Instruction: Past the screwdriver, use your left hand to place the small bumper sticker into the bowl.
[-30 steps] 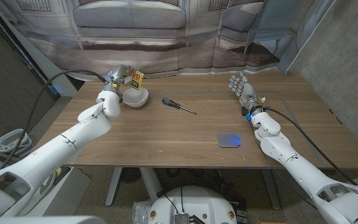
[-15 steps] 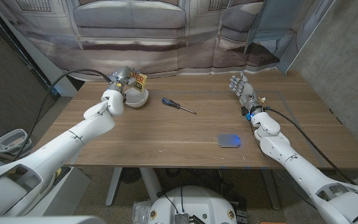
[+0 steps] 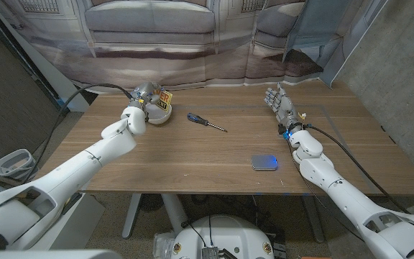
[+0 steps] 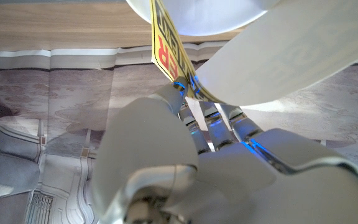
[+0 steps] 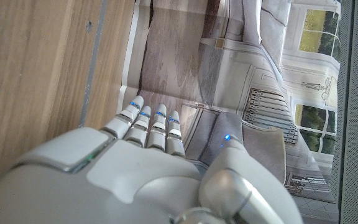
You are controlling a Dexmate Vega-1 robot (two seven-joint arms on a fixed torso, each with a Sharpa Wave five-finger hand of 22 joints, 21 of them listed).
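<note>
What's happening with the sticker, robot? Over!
Left hand holds sticker over bowl, not dropped yet. Right hand open, empty. Screwdriver lies beside bowl, not blocking.

Even, soft indoor light; faint shadows on the brown wooden table (image 3: 192, 155). Wrist views blurred close up; head view's edges bowed.

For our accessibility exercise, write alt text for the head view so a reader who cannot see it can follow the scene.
The robot's left hand holds a small yellow bumper sticker over a white bowl at the far left of a wooden table. A screwdriver lies right of the bowl, a blue tin nearer, and the right hand stands open.
</note>
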